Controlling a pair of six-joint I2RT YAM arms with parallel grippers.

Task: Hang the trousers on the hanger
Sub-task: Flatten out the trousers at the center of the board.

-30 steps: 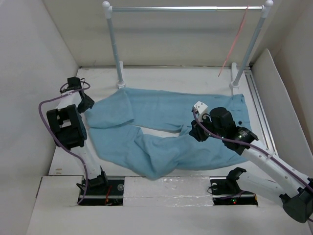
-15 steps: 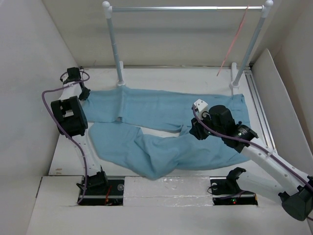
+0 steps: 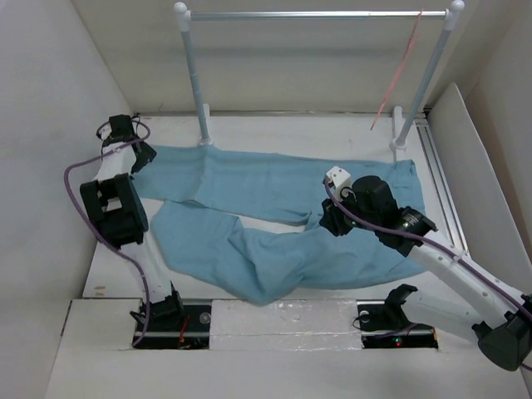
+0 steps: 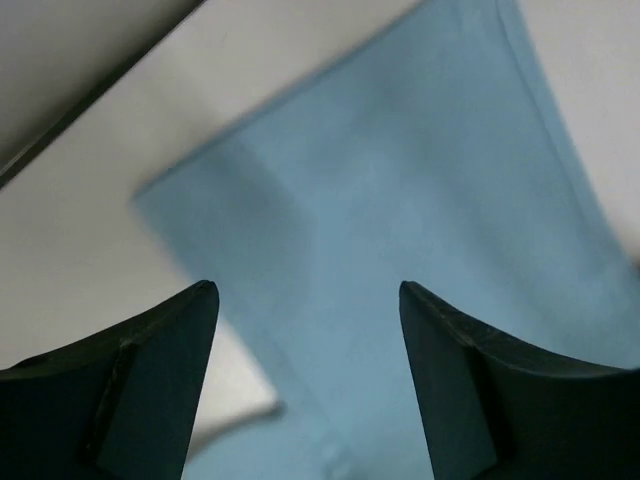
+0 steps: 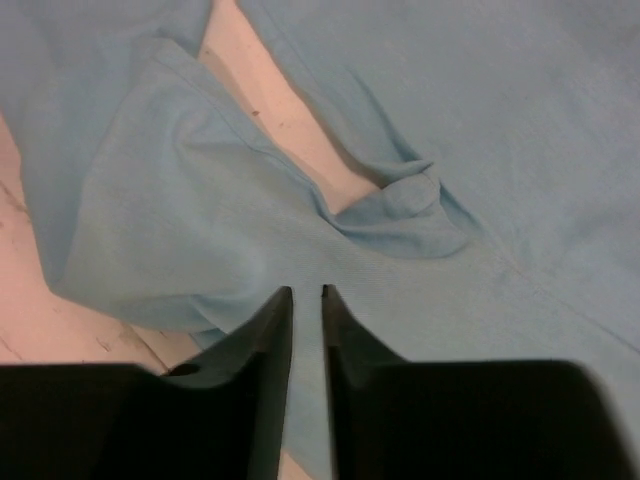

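Top external view: trousers (image 3: 274,208) lie spread flat on the surface (image 3: 291,133), beneath both tools, probably laid out for folding. Left tool (image 4: 308,292) hovers, fingers apart, over a leg cuff, with the wall (image 3: 58,125) close beside it. Right tool (image 5: 304,292) is nearly together and empty at the crotch. Hanger (image 3: 399,71) hangs well beyond it on the rail (image 3: 316,14), with bare surface between.

"What did the table carry?"

"The white table (image 3: 316,133) bore the light blue trousers (image 3: 266,184), spread flat, with the waist to the right and the legs running left."

"Were both legs straight?"

"The far leg lay straight toward the left wall. The near one bent down toward the table's near edge."

"Anything else?"

"The rack (image 3: 196,83) stood on the far part, its posts just beside the cloth's far edge."
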